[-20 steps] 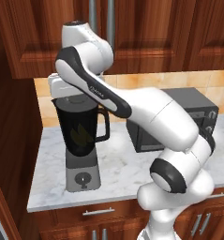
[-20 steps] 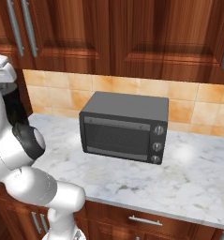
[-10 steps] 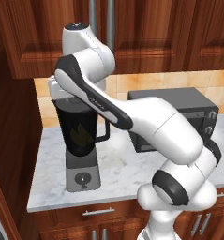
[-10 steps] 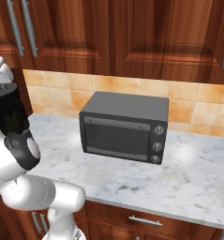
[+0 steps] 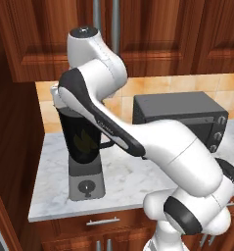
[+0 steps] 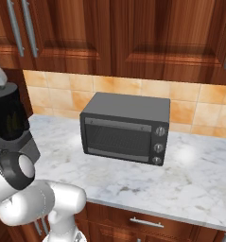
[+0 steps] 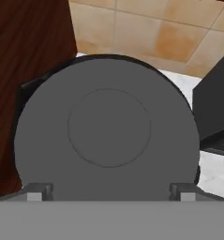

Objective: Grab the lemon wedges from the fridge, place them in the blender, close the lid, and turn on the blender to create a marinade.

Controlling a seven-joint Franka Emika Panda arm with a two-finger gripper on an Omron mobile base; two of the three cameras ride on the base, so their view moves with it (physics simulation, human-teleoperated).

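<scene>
I'm hovering the hand (image 7: pixel 108 194), fingers spread and holding nothing, directly above the lid (image 7: pixel 108 127), which is apparently sitting on the blender (image 5: pixel 83 142) on the counter (image 6: pixel 190 175). Next I'm reaching for the base knob (image 5: pixel 86 186).

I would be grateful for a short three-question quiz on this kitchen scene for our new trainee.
1. True or false: the lid sits on the blender.
2. What stands to the right of the blender on the counter? A) kettle B) toaster oven C) bowl
3. Fill in: the fingers of the gripper are spread ____ above the lid.

Key: 1 true; 2 B; 3 open
</scene>
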